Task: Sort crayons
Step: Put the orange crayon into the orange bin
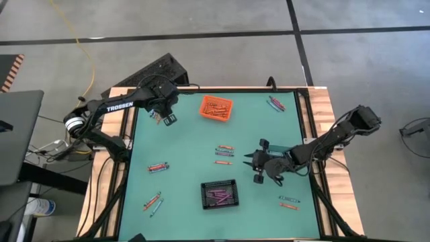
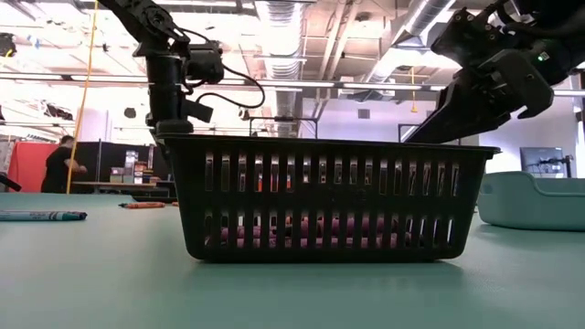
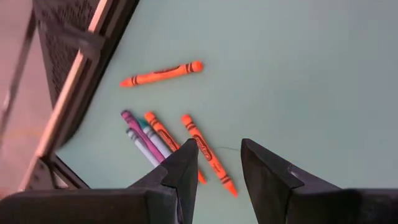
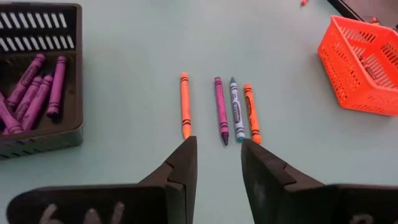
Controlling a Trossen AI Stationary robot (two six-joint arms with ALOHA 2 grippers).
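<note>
Crayons lie scattered on the green table. A row of orange, purple, blue and orange crayons lies just ahead of my right gripper, which is open, empty and hovering at mid-table. The orange bin holds orange crayons. The black bin holds purple crayons. My left gripper is open and empty, raised over the far left part of the table. Its wrist view shows several crayons lying flat below its fingers.
More crayons lie at the far right, left, near left and near right. A teal bin shows at the right of the low view. The table has a black metal frame.
</note>
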